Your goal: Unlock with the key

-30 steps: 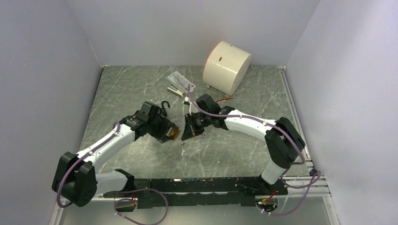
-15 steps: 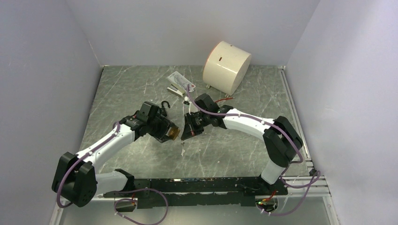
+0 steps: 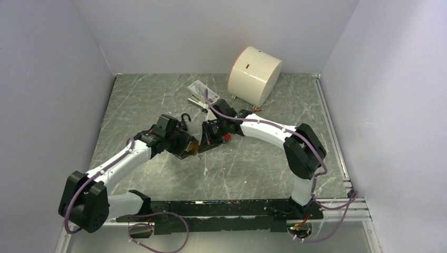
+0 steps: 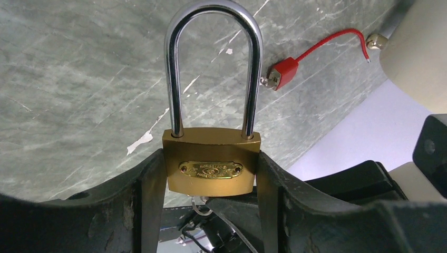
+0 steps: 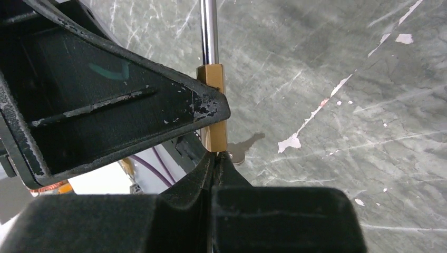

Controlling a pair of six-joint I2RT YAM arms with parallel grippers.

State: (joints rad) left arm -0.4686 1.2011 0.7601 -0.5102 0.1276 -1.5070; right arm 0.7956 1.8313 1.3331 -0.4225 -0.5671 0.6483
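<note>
My left gripper [image 4: 210, 176] is shut on the brass padlock [image 4: 211, 145], one finger on each side of its body. The steel shackle [image 4: 213, 58] points away from the wrist and looks seated in the body. In the top view the padlock [image 3: 194, 147] is held above the table's middle. My right gripper [image 5: 215, 159] is shut, its tips pressed against the padlock's underside [image 5: 214, 108]. It pinches the key, which is almost wholly hidden. Only a key ring [image 4: 197, 204] shows under the lock. The right gripper [image 3: 209, 138] meets the left gripper [image 3: 191, 148] tip to tip.
A white cylinder lies at the back right. A flat packet [image 3: 202, 94] and a black hook [image 3: 184, 117] lie behind the grippers. A red-capped wire [image 4: 282, 72] lies near the cylinder. A small white scrap [image 3: 204, 167] lies in front.
My right arm has swung left and back, and its wrist has turned at the padlock's underside. The left gripper with the padlock has hardly moved.
</note>
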